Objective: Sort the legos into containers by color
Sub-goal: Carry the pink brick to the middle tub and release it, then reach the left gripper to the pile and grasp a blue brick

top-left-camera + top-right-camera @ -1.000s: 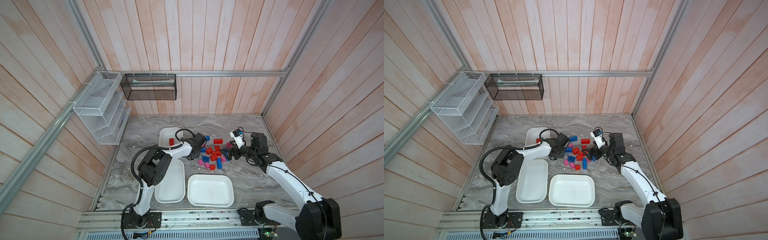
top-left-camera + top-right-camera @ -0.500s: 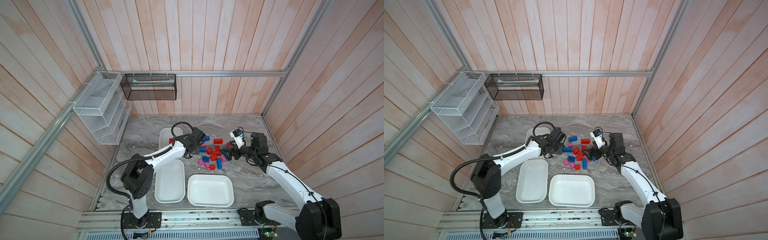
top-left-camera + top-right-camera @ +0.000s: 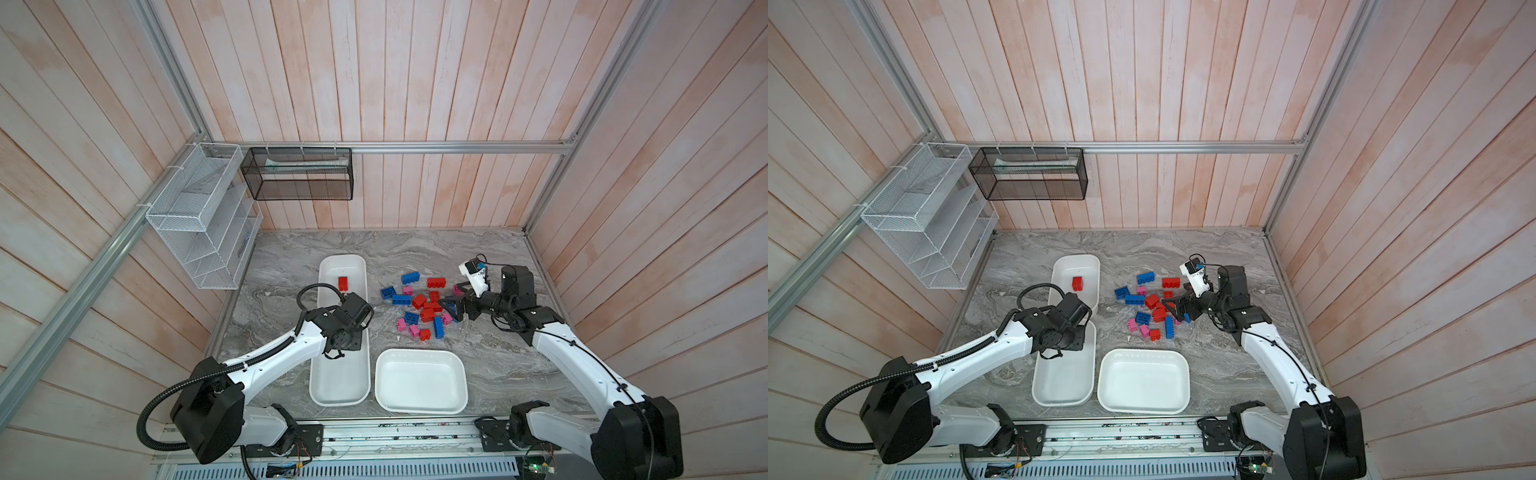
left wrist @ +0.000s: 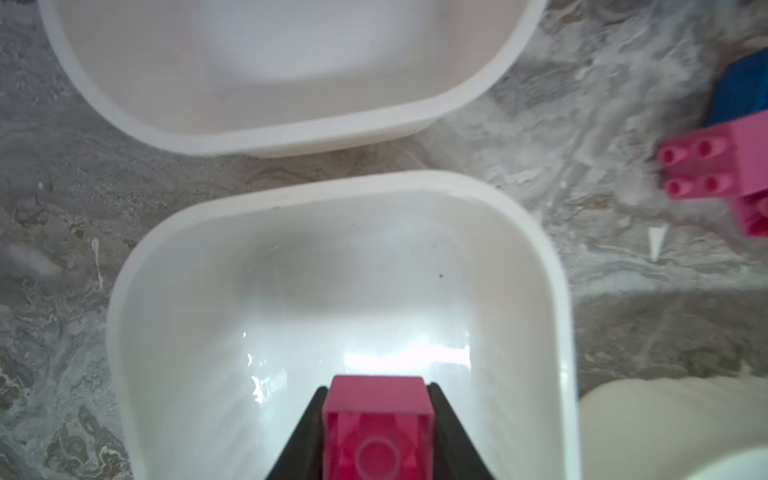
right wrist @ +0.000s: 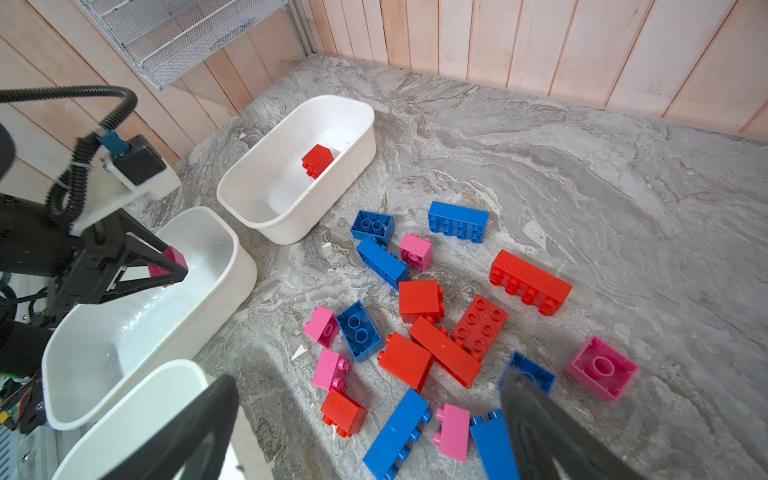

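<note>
My left gripper (image 4: 376, 401) is shut on a pink lego (image 4: 376, 419) and hangs over the far end of the front-left container (image 4: 340, 183). The right wrist view shows this gripper (image 5: 168, 266) above the same tub (image 5: 232, 249). The back container (image 3: 341, 257) holds one red lego (image 3: 343, 283). Nothing lies in the front-right container (image 3: 419, 411). Several red, blue and pink legos (image 3: 419, 307) lie loose on the marble, in both top views. At the right edge of that pile (image 3: 1152, 309), my right gripper (image 3: 449, 309) stands open and holds nothing.
A white wire-mesh rack (image 3: 203, 216) hangs on the left wall and a black mesh basket (image 3: 299, 174) on the back wall. Wooden walls close in the marble table (image 3: 478, 249) on three sides. A metal rail (image 3: 395, 434) runs along the front.
My left arm has swung from the pile's left edge back towards the front, carrying the pink lego over the front-left container. The right arm has stayed still.
</note>
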Tool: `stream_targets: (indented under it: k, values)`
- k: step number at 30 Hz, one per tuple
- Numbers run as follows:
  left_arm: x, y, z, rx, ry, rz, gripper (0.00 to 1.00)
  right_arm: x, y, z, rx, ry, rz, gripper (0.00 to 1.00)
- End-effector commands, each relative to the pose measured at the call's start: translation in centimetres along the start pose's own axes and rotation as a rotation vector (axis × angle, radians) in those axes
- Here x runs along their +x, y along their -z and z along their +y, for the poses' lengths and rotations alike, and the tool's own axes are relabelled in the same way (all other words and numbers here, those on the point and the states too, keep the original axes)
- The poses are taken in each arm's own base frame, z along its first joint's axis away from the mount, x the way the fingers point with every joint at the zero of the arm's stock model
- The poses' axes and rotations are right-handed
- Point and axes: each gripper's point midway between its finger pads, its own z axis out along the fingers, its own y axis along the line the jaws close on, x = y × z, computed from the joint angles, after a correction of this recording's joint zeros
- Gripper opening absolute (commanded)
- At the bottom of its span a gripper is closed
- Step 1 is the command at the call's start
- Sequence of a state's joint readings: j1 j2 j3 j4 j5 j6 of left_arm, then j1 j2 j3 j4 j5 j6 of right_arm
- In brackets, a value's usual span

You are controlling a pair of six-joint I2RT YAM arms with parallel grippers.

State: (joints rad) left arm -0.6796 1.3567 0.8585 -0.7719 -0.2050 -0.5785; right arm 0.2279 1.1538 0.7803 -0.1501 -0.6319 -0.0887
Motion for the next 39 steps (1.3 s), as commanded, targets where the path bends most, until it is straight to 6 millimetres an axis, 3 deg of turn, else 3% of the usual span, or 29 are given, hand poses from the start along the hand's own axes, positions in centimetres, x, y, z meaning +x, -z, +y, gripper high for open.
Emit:
stream_targets:
  k: [1, 7, 13, 16, 21, 27, 32, 39]
  values:
    - [-1.2, -1.4, -0.4, 0.041, 0.077, -0.041, 0.35, -0.3, 0.2, 0.6, -0.02, 0.006, -0.01, 0.98]
    - [-2.2, -3.3, 0.1, -0.01, 0.082, -0.058, 0.4, -0.3, 0.3, 0.6, -0.01, 0.01, -0.008, 0.98]
    - [-2.4, -3.2, 0.2, -0.033, 0.089, -0.038, 0.57, -0.2, 0.5, 0.6, -0.003, 0.014, -0.006, 0.98]
    - [-2.7, -1.1, -0.2, -0.006, 0.071, -0.039, 0.6, -0.3, 0.8, 0.6, 0.008, 0.026, -0.003, 0.98]
    - [-5.2, 3.9, -4.3, 0.201, -0.079, -0.124, 0.67, -0.4, 0.9, 0.6, 0.01, 0.033, -0.008, 0.98]
    - [-9.6, 6.3, -8.3, 0.386, -0.355, -0.204, 0.73, -0.7, 0.8, 0.5, 0.012, 0.037, -0.012, 0.98]
    - [-12.7, 5.7, -10.8, 0.468, -0.622, -0.276, 0.73, -0.7, 1.0, 0.2, 0.025, 0.04, -0.013, 0.98]
    - [-14.8, 1.7, -12.0, 0.524, -0.914, -0.334, 0.72, -0.7, 1.2, -0.1, 0.035, 0.042, -0.018, 0.98]
